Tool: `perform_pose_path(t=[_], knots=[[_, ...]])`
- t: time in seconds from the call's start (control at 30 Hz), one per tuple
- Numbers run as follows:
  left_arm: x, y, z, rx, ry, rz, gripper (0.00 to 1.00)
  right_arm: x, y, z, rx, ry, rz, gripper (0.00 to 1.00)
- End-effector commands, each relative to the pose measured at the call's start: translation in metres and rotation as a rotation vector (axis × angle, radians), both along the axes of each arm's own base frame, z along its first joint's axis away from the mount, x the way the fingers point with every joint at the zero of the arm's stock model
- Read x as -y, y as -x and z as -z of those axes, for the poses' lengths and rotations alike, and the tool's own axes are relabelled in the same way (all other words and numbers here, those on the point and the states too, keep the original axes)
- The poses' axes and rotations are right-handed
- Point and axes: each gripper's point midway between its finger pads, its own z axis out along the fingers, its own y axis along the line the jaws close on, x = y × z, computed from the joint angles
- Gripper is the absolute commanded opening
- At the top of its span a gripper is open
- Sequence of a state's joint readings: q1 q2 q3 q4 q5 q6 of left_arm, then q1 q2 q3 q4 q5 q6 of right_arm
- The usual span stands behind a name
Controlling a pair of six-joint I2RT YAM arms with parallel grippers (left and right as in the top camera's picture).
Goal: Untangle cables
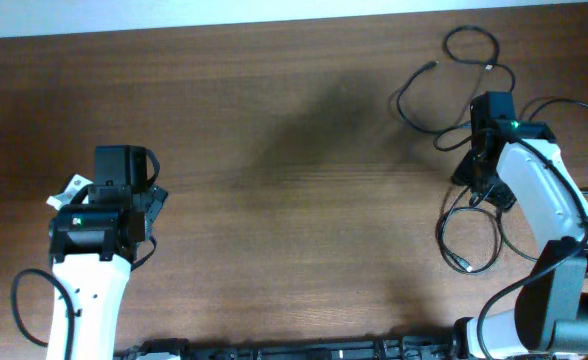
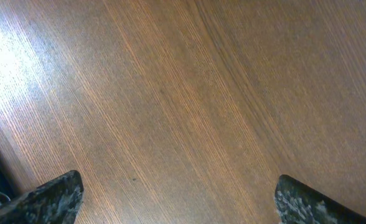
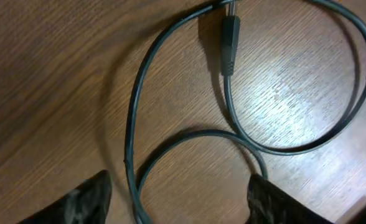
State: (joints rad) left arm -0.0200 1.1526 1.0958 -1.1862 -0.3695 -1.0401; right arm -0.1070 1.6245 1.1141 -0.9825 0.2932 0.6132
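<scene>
Thin black cables [image 1: 444, 90] lie in loose loops at the far right of the table, with another loop [image 1: 469, 240] nearer the front. My right gripper [image 1: 479, 170] hovers over them with its fingers apart. In the right wrist view a cable loop [image 3: 170, 149] runs between the open fingers [image 3: 180, 205], and a small plug end [image 3: 229, 43] lies above it. My left gripper [image 1: 114, 215] is at the left side, far from the cables. In the left wrist view its fingers [image 2: 177, 199] are wide apart over bare wood.
The brown wooden table [image 1: 274, 150] fills the overhead view. The right arm's white link [image 1: 544, 200] covers part of the cable loops. Thicker arm wires [image 1: 34, 300] hang by the left arm's base at the front edge.
</scene>
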Motion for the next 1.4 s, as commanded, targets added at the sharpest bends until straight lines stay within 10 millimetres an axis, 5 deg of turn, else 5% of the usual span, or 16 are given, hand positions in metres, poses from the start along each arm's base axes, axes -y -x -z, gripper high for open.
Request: perform_pose_path(t=[0.0,0.1,0.2,0.3,0.4,0.43,0.47,0.53,0.57,0.7,0.77,0.93,1.1,1.2,1.3,1.37], knots=[[-0.001,-0.001,-0.003,0.013,0.004,-0.012,0.99,0.0,-0.007,-0.004,0.025,-0.003,0.005,0.74],[-0.001,-0.001,-0.003,0.013,0.004,-0.012,0.99,-0.012,-0.023,-0.032,0.099,-0.062,-0.086,0.76],[-0.001,-0.001,-0.003,0.013,0.004,-0.012,0.99,-0.038,-0.038,-0.09,0.296,-0.151,-0.274,0.76],[-0.001,-0.001,-0.003,0.013,0.004,-0.012,0.99,-0.042,-0.023,-0.14,0.441,-0.108,-0.356,0.76],[-0.001,-0.001,-0.003,0.013,0.004,-0.012,0.99,-0.043,0.002,-0.153,0.443,-0.103,-0.353,0.76],[-0.001,-0.001,-0.003,0.013,0.004,-0.012,0.99,-0.044,0.009,-0.149,0.411,-0.113,-0.346,0.76],[-0.001,-0.001,-0.003,0.013,0.004,-0.012,0.99,-0.043,0.024,-0.136,0.339,-0.131,-0.284,0.62],[-0.001,-0.001,-0.003,0.013,0.004,-0.012,0.99,-0.029,0.043,-0.113,0.243,-0.098,-0.104,0.18],[-0.001,-0.001,-0.003,0.013,0.004,-0.012,0.99,-0.019,0.054,-0.097,0.198,-0.061,0.027,0.04],[-0.001,-0.001,-0.003,0.013,0.004,-0.012,0.99,-0.018,0.073,-0.036,0.095,-0.07,0.272,0.04],[-0.001,-0.001,-0.003,0.013,0.004,-0.012,0.99,-0.017,0.066,0.005,0.085,-0.069,0.288,0.04],[-0.001,-0.001,-0.003,0.013,0.004,-0.012,0.99,-0.001,0.053,0.061,0.053,-0.04,0.329,0.04],[-0.001,-0.001,-0.003,0.013,0.004,-0.012,0.99,0.037,0.065,0.096,-0.021,0.031,0.445,0.04],[-0.001,-0.001,-0.003,0.013,0.004,-0.012,0.99,0.054,0.046,0.112,0.059,0.033,0.489,0.04],[-0.001,-0.001,-0.003,0.013,0.004,-0.012,0.99,0.038,0.01,0.122,0.146,-0.113,0.344,0.04],[-0.001,-0.001,-0.003,0.013,0.004,-0.012,0.99,0.037,0.005,0.122,0.167,-0.117,0.338,0.04]])
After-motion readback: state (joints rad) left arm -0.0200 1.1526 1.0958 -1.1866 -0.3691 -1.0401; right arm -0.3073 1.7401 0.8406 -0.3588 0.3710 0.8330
